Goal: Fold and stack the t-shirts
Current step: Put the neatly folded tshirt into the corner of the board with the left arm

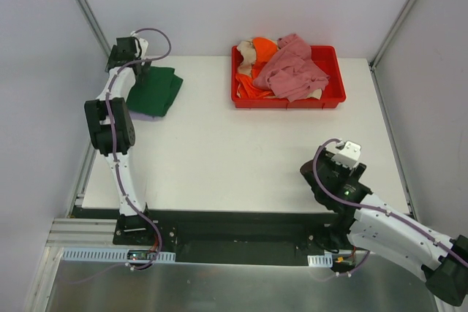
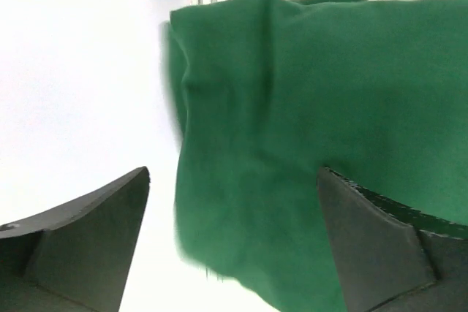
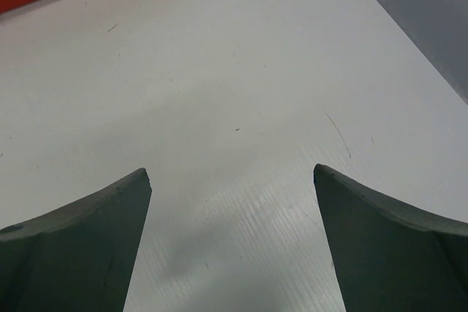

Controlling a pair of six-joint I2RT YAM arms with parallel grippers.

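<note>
Dark green t-shirt (image 1: 155,90) lies folded in a compact bundle on the table (image 1: 241,151), far-left area. Pink t-shirt (image 1: 292,71), orange t-shirt (image 1: 262,49) and beige t-shirt (image 1: 247,53) are heaped unfolded in the red tray (image 1: 333,97) at the far edge. Left gripper (image 2: 232,169) hangs over the green shirt's edge, jaws spread wide, gripping nothing. Right gripper (image 3: 231,168) is near-right over bare table, jaws spread wide, nothing between them.
</note>
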